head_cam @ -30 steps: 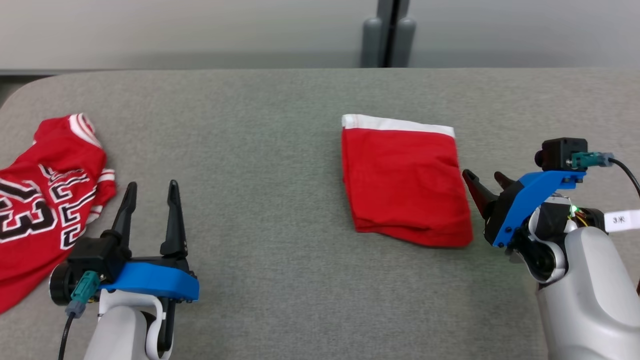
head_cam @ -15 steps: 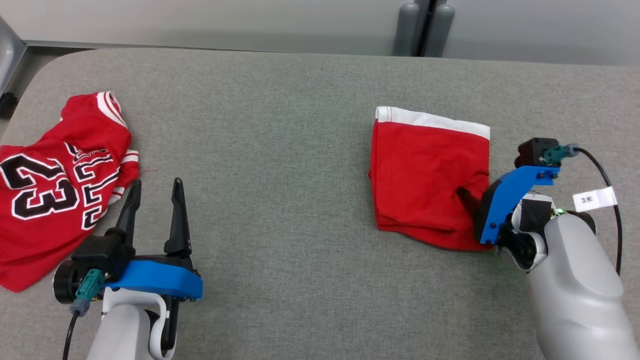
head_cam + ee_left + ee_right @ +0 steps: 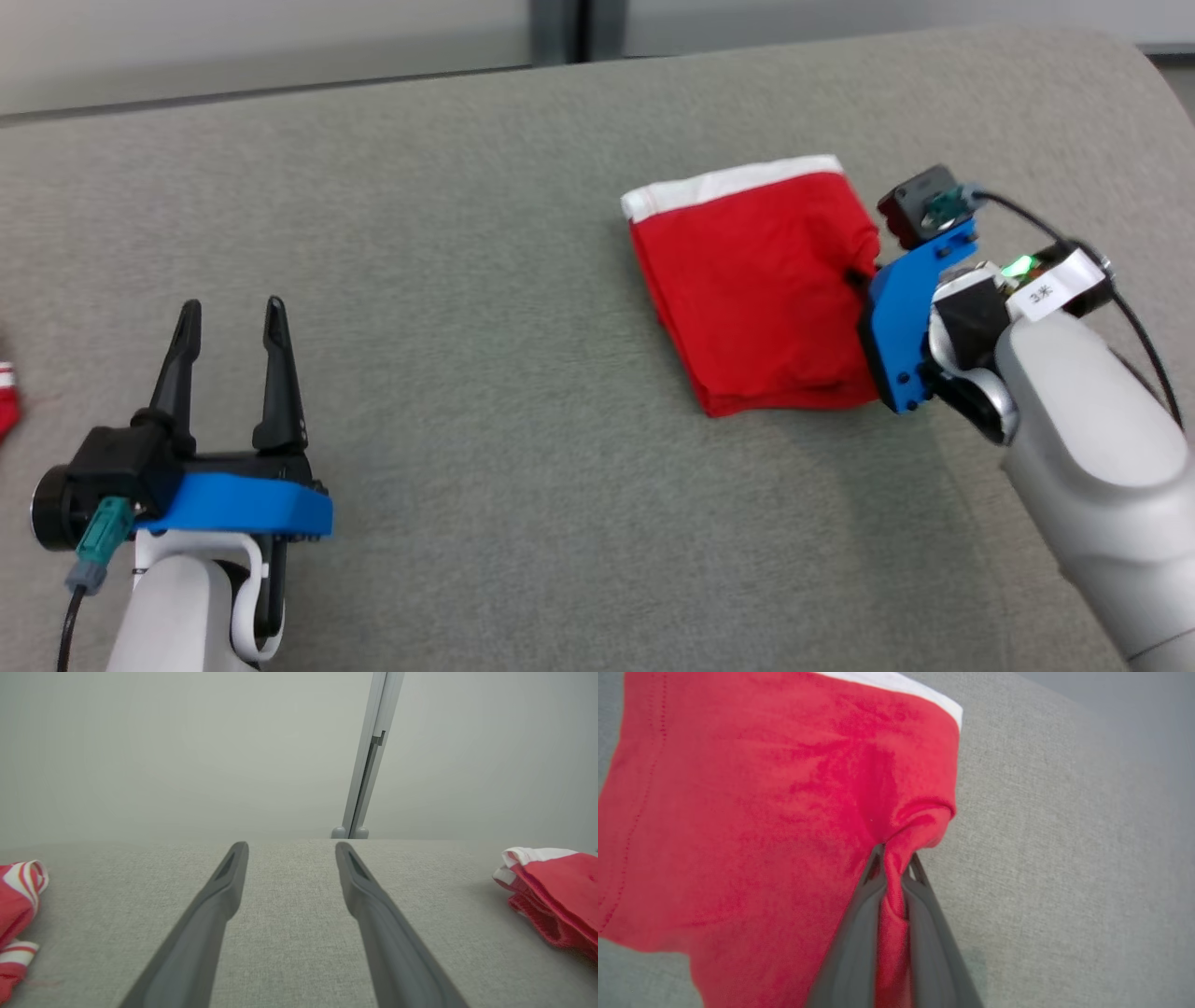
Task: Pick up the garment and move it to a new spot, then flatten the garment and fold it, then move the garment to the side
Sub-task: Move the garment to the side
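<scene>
Left arm [image 3: 177,597], jaws parted, right arm [image 3: 1092,420], jaws clamped

Broad lane of grey fabric-covered table [image 3: 485,373] is being left open between left gripper [image 3: 232,303] and folded red cloth garment with white band [image 3: 747,289]. Right side is being blocked by that garment, being pinched at its edge by right gripper [image 3: 896,854]. Far left edge is being occupied by crumpled red-and-white striped jersey [image 3: 16,896].

Grey fabric-covered table [image 3: 467,233], pale wall [image 3: 140,742] behind it, and a grey vertical post [image 3: 369,756] stood at the far edge. Off to the left sat a red-and-white striped cloth [image 3: 16,891], maybe a sleeve.
</scene>
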{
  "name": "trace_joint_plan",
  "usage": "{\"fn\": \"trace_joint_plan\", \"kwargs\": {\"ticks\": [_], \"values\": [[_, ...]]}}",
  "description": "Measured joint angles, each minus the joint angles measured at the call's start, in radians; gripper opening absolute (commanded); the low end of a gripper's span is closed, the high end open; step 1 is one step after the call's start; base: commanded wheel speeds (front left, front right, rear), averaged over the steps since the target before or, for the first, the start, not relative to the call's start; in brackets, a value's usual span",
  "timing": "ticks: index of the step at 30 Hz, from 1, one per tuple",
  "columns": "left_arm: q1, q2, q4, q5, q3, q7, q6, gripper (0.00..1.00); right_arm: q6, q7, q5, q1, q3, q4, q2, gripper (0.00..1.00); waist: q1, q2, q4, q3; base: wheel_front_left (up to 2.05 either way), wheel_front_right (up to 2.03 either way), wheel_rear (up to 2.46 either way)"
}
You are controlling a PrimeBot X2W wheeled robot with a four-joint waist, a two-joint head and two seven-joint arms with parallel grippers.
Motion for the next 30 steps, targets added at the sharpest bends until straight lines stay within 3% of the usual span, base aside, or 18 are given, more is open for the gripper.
{"fn": "trace_joint_plan", "kwargs": {"ticks": [7,13,22,28,29,30], "values": [[-0.048,0.022,-0.041,0.017,-0.043,0.017,-0.002,1.00,0.000,-0.027,0.069,-0.065,0.161,-0.081,-0.249,0.00,0.0000,0.0000,-0.128,0.059,0.00,0.00,0.00],[-0.109,0.042,-0.095,0.019,-0.075,0.054,-0.006,1.00,0.000,-0.154,0.060,-0.110,0.179,-0.023,-0.372,0.00,0.0000,0.0000,-0.175,0.122,0.00,0.00,0.00],[-0.128,0.082,-0.162,0.019,-0.096,0.096,-0.008,1.00,0.000,-0.307,-0.043,-0.155,0.101,0.148,-0.408,0.00,0.0000,0.0000,-0.173,0.210,0.00,0.00,0.00],[-0.122,0.098,-0.186,0.018,-0.091,0.103,-0.003,1.00,0.000,-0.366,-0.105,-0.165,-0.008,0.251,-0.365,0.00,0.0000,0.0000,-0.164,0.225,0.00,0.00,0.00],[-0.121,0.097,-0.186,0.018,-0.091,0.104,-0.001,1.00,0.000,-0.377,-0.111,-0.168,-0.026,0.263,-0.358,0.29,0.0000,0.0000,-0.163,0.223,0.00,0.00,0.00],[-0.120,0.097,-0.186,0.017,-0.093,0.103,0.000,1.00,0.000,-0.386,-0.121,-0.168,-0.040,0.275,-0.352,1.00,0.0001,0.0000,-0.160,0.220,0.00,0.00,0.00]]}}
